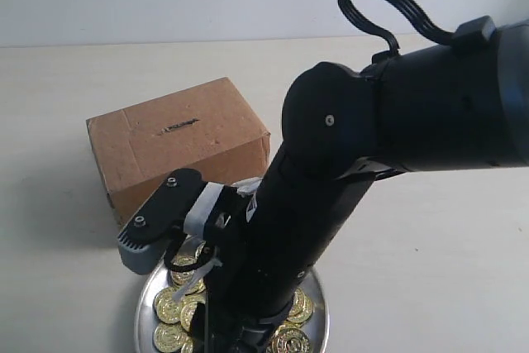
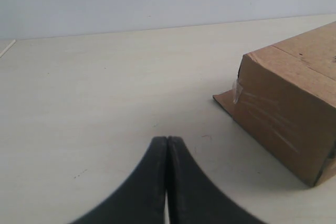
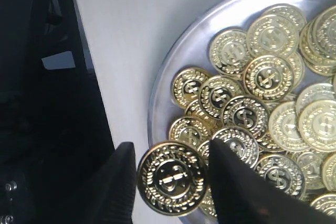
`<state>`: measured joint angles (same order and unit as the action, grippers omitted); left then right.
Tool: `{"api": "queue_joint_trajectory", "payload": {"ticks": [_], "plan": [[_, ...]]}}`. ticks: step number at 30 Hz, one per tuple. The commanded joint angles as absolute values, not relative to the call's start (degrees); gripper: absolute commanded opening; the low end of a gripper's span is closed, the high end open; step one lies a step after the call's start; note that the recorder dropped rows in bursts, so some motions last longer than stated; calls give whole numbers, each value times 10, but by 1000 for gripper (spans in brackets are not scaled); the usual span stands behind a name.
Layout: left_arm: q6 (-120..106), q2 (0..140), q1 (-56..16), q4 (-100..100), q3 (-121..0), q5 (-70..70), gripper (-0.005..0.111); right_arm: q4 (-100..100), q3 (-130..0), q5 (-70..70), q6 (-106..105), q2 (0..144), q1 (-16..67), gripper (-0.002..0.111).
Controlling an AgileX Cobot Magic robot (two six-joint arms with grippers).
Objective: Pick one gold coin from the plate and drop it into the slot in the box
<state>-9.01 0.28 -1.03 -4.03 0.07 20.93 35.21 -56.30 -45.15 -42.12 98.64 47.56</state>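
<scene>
In the right wrist view my right gripper (image 3: 172,153) is shut on one gold coin (image 3: 171,178), held by its edges between the two black fingers, face toward the camera. It hangs above the rim of the silver plate (image 3: 160,85), which holds several more gold coins (image 3: 265,74). In the exterior view the plate (image 1: 319,313) lies in front of the brown cardboard box (image 1: 207,150), whose dark slot (image 1: 180,126) shows on top. The right arm hides the gripper there. My left gripper (image 2: 167,141) is shut on nothing, high over the table beside the box (image 2: 294,111).
The right arm's black body (image 1: 331,204) leans over the plate and covers part of the box's lower front. A grey wrist camera housing (image 1: 157,222) juts out in front of the box. Pale tabletop (image 1: 66,97) surrounds everything.
</scene>
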Motion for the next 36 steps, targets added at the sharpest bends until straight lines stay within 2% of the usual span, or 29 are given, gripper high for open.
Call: {"api": "queue_joint_trajectory", "payload": {"ticks": [1,8,14,18,26,36], "plan": [[-87,0,-14,-45,0,204,0,361,-564,-467,-459,980,473,32],[-78,0,-14,-48,0,186,0,361,-564,-494,-466,980,473,32],[66,0,-14,-385,0,102,0,361,-564,-497,-506,980,473,32],[60,0,-14,-495,0,113,0,361,-564,-497,-547,980,473,32],[57,18,-14,-529,-13,185,0,360,-597,-482,-567,980,473,32],[-117,198,-14,-608,-128,273,0,322,-691,-512,-568,980,473,32]]}}
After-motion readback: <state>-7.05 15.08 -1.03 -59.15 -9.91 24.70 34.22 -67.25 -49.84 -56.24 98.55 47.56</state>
